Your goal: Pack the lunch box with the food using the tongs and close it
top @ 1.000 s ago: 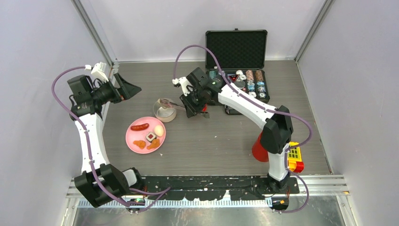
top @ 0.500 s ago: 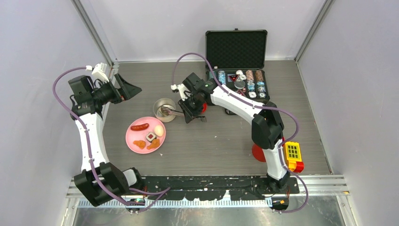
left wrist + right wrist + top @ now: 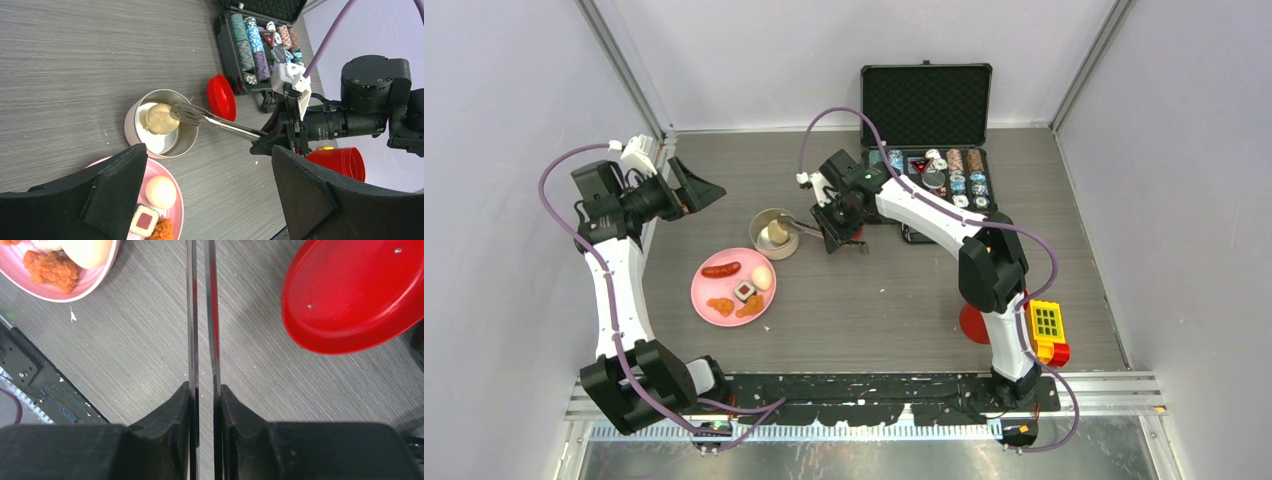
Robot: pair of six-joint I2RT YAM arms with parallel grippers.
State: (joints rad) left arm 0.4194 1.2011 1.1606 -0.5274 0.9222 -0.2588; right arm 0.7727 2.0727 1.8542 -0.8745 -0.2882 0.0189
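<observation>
While the right hand (image 3: pixel 204 390) gripped the tongs (image 3: pixel 220 125), their tips at a pale lump (image 3: pixel 159 118) in the steel bowl (image 3: pixel 131 125), the left hand (image 3: pixel 696 185) hung open, and sausage (image 3: pixel 721 269), egg (image 3: pixel 763 277), cube (image 3: pixel 744 291) and nuggets (image 3: pixel 720 306) waited on the pink plate (image 3: pixel 704 288), the red lid (image 3: pixel 221 97) off on the bench (image 3: pixel 874 300).

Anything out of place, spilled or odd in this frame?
Nothing spilled or damaged. One oddity: the red lid seems propped at a tilt beside the poker chip case, well apart from the red canister. The right claw holds the tongs over the steel bowl, where a pale lump lies.
</observation>
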